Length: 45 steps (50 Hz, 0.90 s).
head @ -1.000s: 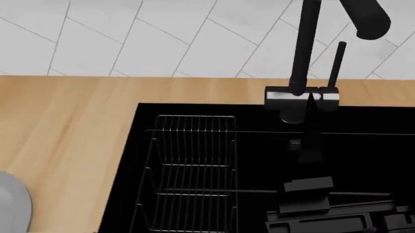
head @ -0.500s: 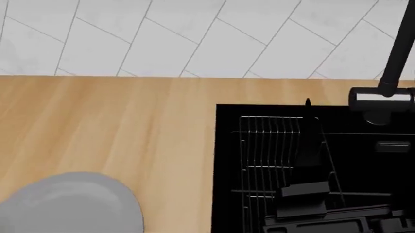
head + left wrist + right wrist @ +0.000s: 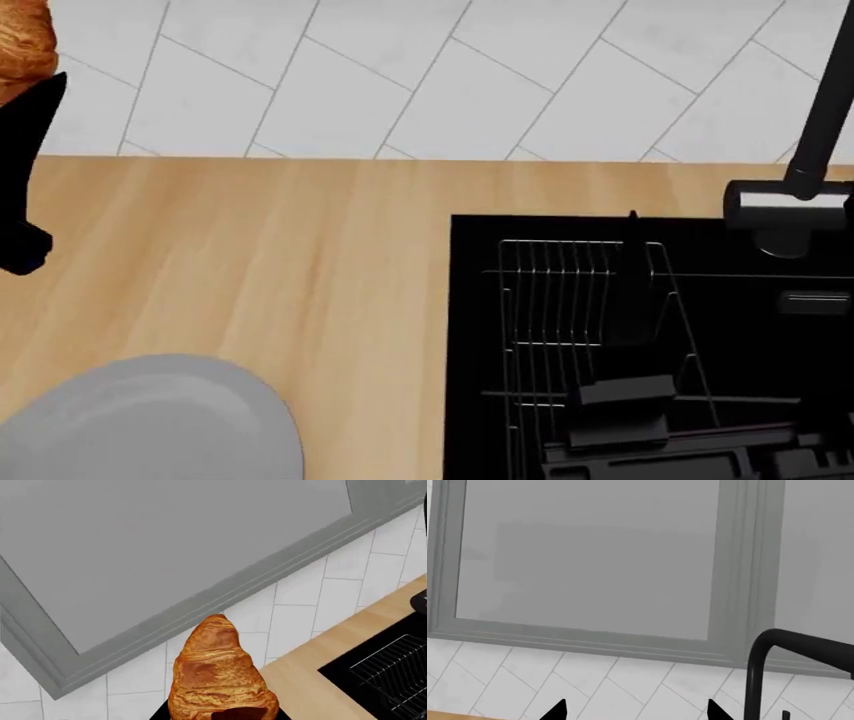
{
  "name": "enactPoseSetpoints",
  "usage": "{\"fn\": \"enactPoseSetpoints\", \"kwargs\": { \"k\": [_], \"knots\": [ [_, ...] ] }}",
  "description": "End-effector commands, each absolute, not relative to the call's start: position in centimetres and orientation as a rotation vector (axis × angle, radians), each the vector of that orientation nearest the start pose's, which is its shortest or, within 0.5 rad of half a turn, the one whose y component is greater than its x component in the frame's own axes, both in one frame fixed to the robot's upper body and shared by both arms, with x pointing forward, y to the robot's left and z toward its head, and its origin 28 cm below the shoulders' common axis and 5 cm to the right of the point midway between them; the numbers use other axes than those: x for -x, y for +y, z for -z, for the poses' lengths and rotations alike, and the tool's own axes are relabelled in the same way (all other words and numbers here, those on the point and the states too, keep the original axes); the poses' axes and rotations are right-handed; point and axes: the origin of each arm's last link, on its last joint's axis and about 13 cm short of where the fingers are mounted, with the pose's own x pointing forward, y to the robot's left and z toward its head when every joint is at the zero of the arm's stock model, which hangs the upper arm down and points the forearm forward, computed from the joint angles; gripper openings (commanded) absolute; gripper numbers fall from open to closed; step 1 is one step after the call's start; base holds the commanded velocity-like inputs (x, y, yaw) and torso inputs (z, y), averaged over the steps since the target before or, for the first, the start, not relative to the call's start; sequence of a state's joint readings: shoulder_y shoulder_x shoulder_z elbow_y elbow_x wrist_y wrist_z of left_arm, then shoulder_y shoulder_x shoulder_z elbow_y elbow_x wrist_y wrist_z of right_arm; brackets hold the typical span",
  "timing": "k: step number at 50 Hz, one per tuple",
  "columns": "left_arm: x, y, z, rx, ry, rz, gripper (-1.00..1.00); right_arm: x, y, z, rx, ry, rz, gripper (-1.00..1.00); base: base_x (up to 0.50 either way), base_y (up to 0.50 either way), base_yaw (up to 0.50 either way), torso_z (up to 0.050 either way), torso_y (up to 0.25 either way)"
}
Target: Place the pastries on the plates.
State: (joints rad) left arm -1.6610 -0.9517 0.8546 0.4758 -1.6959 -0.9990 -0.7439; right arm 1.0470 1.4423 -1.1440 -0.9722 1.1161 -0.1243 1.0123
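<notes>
Head view, from the left: our left end effector is raised at the frame's edge, clenched on a golden croissant, above the wooden bench. The light grey plate lies on the bench below it, near us. Further right sit the black sink and its wire rack. Our right end effector shows two parted fingertips, grasping nothing.
</notes>
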Motion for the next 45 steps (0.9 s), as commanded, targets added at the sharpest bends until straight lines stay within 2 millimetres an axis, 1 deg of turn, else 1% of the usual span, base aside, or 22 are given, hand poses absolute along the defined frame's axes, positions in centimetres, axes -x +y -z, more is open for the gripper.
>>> {"fn": "enactPoseSetpoints", "kwargs": {
  "k": [1,3,5,7,8,9,13,16,19,23,26,33,36,45],
  "knots": [
    [-25.2,24.4,-37.1,-0.585,0.198,0.286,-1.0,-14.0,-14.4,-25.0,0.054,-0.363,-0.083,1.0,0.0,0.0,0.0,0.0,0.0],
    [-26.0,24.6,-37.3,-0.601,0.266,0.327,-1.0,-13.9,-14.3,-25.0,0.057,-0.362,-0.086,1.0,0.0,0.0,0.0,0.0,0.0],
    [-26.7,24.8,-38.5,-0.669,0.287,0.302,-1.0,-13.7,-14.3,-24.9,0.059,-0.355,-0.086,1.0,0.0,0.0,0.0,0.0,0.0],
    [-27.2,24.8,-39.6,-0.691,0.324,0.316,-1.0,-13.4,-14.3,-24.8,0.058,-0.35,-0.083,1.0,0.0,0.0,0.0,0.0,0.0],
    [-27.3,24.7,-39.7,-0.689,0.347,0.34,-1.0,-13.3,-14.3,-24.7,0.059,-0.347,-0.083,1.0,0.0,0.0,0.0,0.0,0.0],
    [-27.5,24.6,-39.6,-0.722,0.398,0.363,-1.0,-13.1,-14.3,-24.6,0.058,-0.345,-0.082,1.0,0.0,0.0,0.0,0.0,0.0],
    [-28.3,24.2,-40.0,-0.717,0.463,0.384,-1.0,-12.8,-14.3,-24.6,0.058,-0.34,-0.083,1.0,0.0,0.0,0.0,0.0,0.0],
    [-29.1,24.1,-39.6,-0.706,0.536,0.417,-1.0,-12.7,-14.2,-24.6,0.058,-0.331,-0.091,1.0,0.0,0.0,0.0,0.0,0.0],
    [-29.6,24.5,-39.1,-0.712,0.633,0.423,-1.0,-12.7,-14.2,-24.5,0.056,-0.33,-0.092,1.0,0.0,0.0,0.0,0.0,0.0],
    [-30.1,24.9,-39.2,-0.71,0.696,0.427,-1.0,-12.8,-14.2,-24.2,0.05,-0.324,-0.092,1.0,0.0,0.0,0.0,0.0,0.0],
    [-30.1,25.1,-39.5,-0.682,0.731,0.452,-1.0,-12.9,-14.2,-24.2,0.049,-0.323,-0.092,1.0,0.0,0.0,0.0,0.0,0.0],
    [-29.0,25.2,-38.6,-0.748,0.883,0.53,-1.0,-13.2,-14.2,-24.1,0.044,-0.321,-0.092,1.0,0.0,0.0,0.0,0.0,0.001],
    [-28.9,25.1,-38.3,-0.752,0.894,0.544,-1.0,-13.3,-14.3,-24.0,0.042,-0.319,-0.089,1.0,0.0,0.0,0.0,0.0,0.0],
    [-28.2,25.1,-35.6,-0.79,0.972,0.618,-1.0,-13.3,-14.3,-23.8,0.032,-0.318,-0.085,1.0,0.0,0.0,0.0,0.0,0.0]
  ]
}}
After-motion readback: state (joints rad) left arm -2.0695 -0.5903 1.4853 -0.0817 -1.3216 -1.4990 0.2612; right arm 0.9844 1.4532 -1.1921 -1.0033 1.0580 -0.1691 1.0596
